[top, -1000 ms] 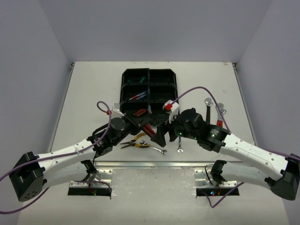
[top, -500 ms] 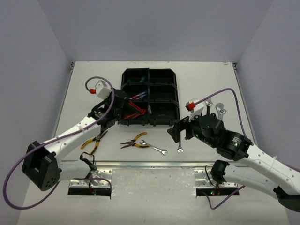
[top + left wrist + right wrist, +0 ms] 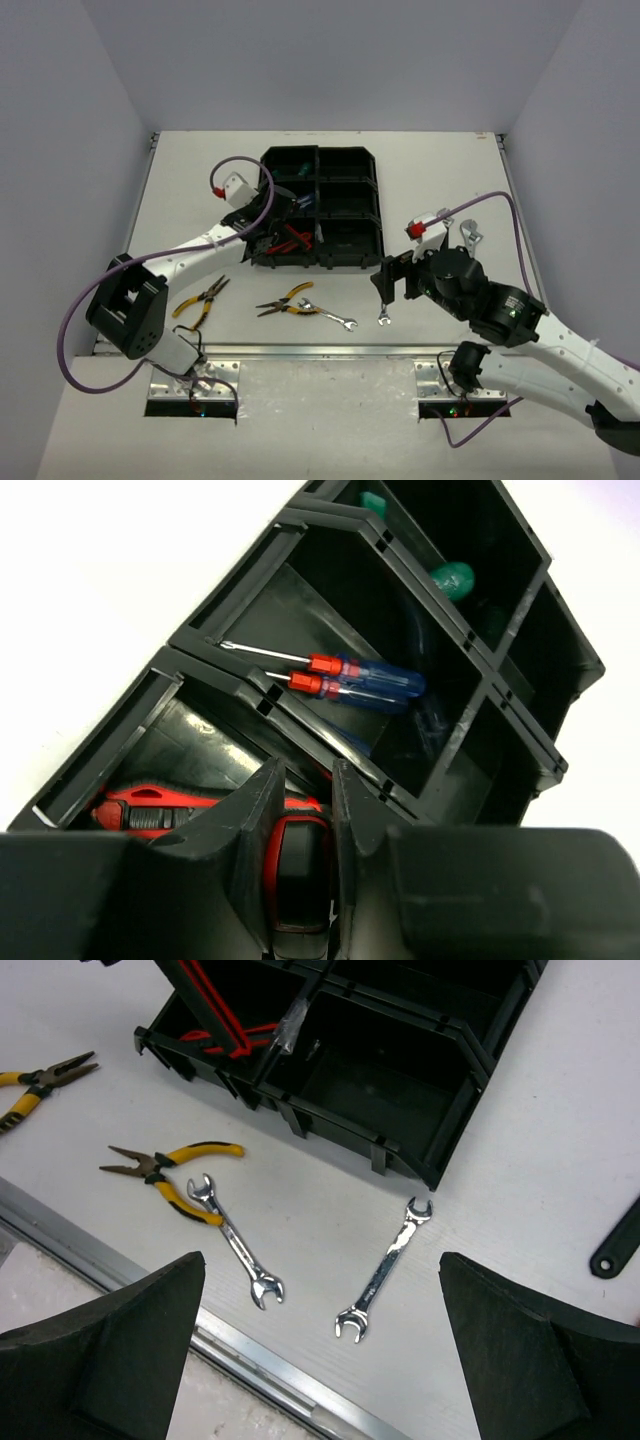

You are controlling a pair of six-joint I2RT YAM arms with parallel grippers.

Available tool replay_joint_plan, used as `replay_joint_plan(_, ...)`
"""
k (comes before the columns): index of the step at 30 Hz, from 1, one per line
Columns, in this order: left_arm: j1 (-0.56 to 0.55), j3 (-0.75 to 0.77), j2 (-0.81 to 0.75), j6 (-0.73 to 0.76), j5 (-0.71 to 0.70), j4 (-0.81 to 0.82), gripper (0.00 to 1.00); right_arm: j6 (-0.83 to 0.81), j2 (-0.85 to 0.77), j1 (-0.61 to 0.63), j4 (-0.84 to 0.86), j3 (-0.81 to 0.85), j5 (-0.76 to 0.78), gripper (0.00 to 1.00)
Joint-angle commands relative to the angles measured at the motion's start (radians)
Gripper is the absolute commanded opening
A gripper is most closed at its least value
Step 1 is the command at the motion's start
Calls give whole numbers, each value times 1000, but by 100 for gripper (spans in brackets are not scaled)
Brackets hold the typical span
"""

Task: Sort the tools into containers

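The black tray [image 3: 320, 152] of containers stands mid-table. My left gripper [image 3: 276, 238] reaches into its near-left compartment [image 3: 110, 760], jaws shut on a red-black utility knife [image 3: 298, 865]; red and black also shows beside the fingers. Another red-black utility knife lies in that compartment. Blue-handled screwdrivers [image 3: 370, 680] fill the middle-left one, a green handle [image 3: 452, 578] the far-left. My right gripper [image 3: 386, 285] hangs open above two silver wrenches [image 3: 237, 1253] [image 3: 385, 1270] on the table. Yellow pliers [image 3: 286, 303] lie left of them, and another pair [image 3: 200, 300] further left.
A silver-headed wrench [image 3: 470, 236] lies right of the tray, partly behind my right arm, and a black handle end [image 3: 615, 1250] shows at the right wrist view's edge. A metal rail [image 3: 320, 352] borders the near table edge.
Both grippers were together near the table's middle. My left arm swung up to the tray's near-left compartment, and my right arm drew back right with its jaws fully apart.
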Motion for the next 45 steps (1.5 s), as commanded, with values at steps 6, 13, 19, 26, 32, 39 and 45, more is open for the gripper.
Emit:
replay_joint_plan(6, 9, 26, -17, -16, 9, 39, 89, -2, 94, -10, -13, 14, 58, 99)
replay_joint_plan(13, 9, 49, -153, 100, 56, 21, 100, 14, 192, -29, -11, 43, 14, 99)
replay_joint_plan(19, 9, 36, -377, 354, 81, -49, 100, 39, 286, -28, 39, 43, -65, 99)
replay_joint_plan(26, 9, 15, -657, 498, 22, -349, 100, -52, 392, -26, 185, 28, -288, 99)
replay_joint_plan(32, 13, -46, -756, 517, -82, -495, 100, -42, 554, -25, 185, 126, -350, 99)
replay_joint_plan(39, 259, -112, -527, 416, 145, -508, 100, -39, 495, -25, 179, 78, -309, 99)
replay_joint_plan(45, 469, -159, -439, 34, 198, -668, 100, -53, 345, -28, 178, -34, -258, 99)
